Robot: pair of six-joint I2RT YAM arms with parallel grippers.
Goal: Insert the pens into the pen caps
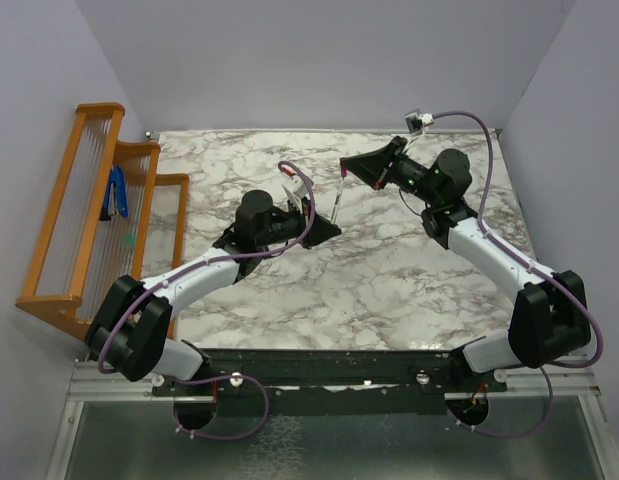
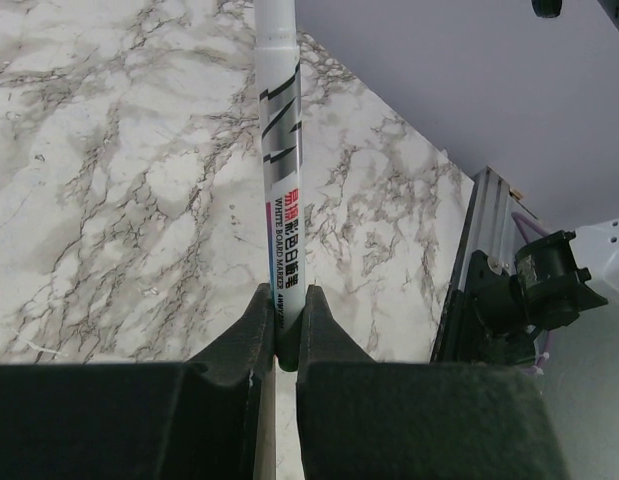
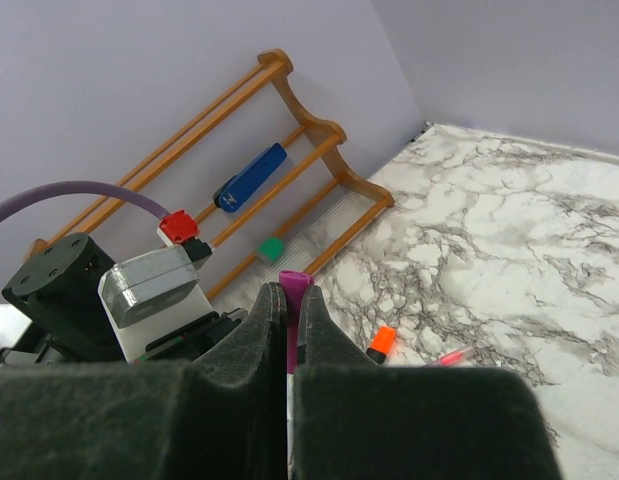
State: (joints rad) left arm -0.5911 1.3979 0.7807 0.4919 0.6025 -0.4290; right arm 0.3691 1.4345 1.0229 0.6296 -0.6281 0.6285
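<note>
My left gripper (image 1: 332, 228) is shut on the lower end of a thin whitish pen (image 1: 336, 203) and holds it above the table. In the left wrist view the pen (image 2: 282, 170) runs straight up from between the fingers (image 2: 251, 335) and carries printed lettering. My right gripper (image 1: 349, 168) is shut on the magenta-purple cap (image 3: 294, 285), which sits at the pen's top end; a bit of white pen shows below it between the jaws. An orange-and-black marker piece (image 3: 382, 343) and a pink-tipped thin pen (image 3: 456, 355) lie on the marble below.
A wooden rack (image 1: 84, 215) stands along the left wall, holding a blue-handled tool (image 1: 117, 192) and a small green piece (image 1: 129, 240). In the right wrist view the rack (image 3: 289, 150) rises behind the left arm's wrist camera (image 3: 149, 285). The marble table (image 1: 389, 280) meets walls on three sides.
</note>
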